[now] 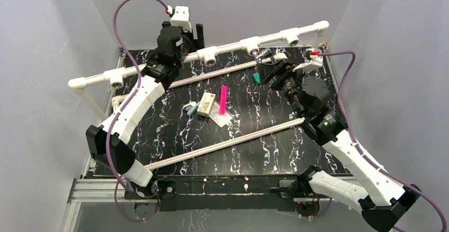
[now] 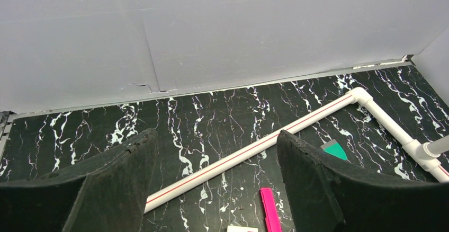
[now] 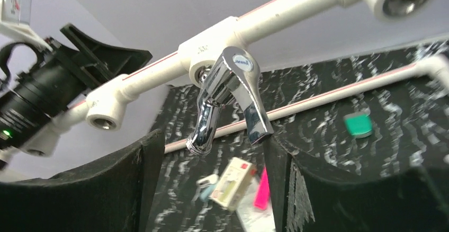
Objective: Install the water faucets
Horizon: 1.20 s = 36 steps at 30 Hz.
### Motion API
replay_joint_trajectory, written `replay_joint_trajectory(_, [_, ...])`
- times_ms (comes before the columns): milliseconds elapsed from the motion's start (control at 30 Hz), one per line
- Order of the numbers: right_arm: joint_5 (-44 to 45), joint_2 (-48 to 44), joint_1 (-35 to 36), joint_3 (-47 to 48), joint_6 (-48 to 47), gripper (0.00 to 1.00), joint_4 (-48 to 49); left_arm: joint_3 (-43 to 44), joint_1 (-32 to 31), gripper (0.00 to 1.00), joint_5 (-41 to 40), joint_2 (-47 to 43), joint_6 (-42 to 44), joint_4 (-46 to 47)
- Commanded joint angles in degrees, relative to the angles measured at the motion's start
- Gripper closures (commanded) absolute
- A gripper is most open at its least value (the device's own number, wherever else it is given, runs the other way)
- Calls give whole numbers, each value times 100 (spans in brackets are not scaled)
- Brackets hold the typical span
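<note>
Right gripper (image 3: pixel 212 152) open astride the tap (image 3: pixel 233 78) seated in the pipe socket (image 3: pixel 209 52), placed to twist it tighter; left gripper (image 2: pixel 217 136) open, empty

water faucet (image 3: pixel 227 94): polished chrome metal, mirror-glossy, smooth
white pipe (image 3: pixel 296 8): plastic, matt (thin red stripe printed along it)
bench (image 2: pixel 212 115): black marble-pattern top, smooth, faint sheen
right gripper fingers (image 3: pixel 339 189): black, matt, rough-edged

Black marbled table (image 1: pixel 254 152) bears white pipes (image 1: pixel 227 144), pink strip (image 1: pixel 223 99), small box (image 1: pixel 206 104), green piece (image 1: pixel 257 78).
</note>
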Motion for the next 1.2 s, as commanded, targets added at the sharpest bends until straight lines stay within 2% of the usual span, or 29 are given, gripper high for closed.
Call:
replay_joint_trajectory(0, [-294,-77,24,631,-2081,23,-177,-250,-79,20,123,295,-41,-923])
replay_joint_trajectory(167, [-535,46,20,1066,-3659,20,-428,-250,-79,20,125,286,-41,-923])
replay_joint_trajectory(367, [-357,33,20,1185,-4526,20,-479,-261,-79,20,125,278,-41,-921])
replay_joint_trajectory(600, [-1196,123,20,1302,-6380,22,-622,-268,-79,20,138,254,-56,-907])
replay_joint_trajectory(833, [-1759,192,20,1408,-8364,25,-1436,-310,-79,20,121,218,-41,-890])
replay_joint_trajectory(1033, [-1645,242,20,1320,-9900,25,-1582,-291,-80,20,159,249,-58,-888])
replay_joint_trajectory(1167, [-1363,350,28,1113,-11040,25,-1242,-264,-79,20,152,259,-54,-895])
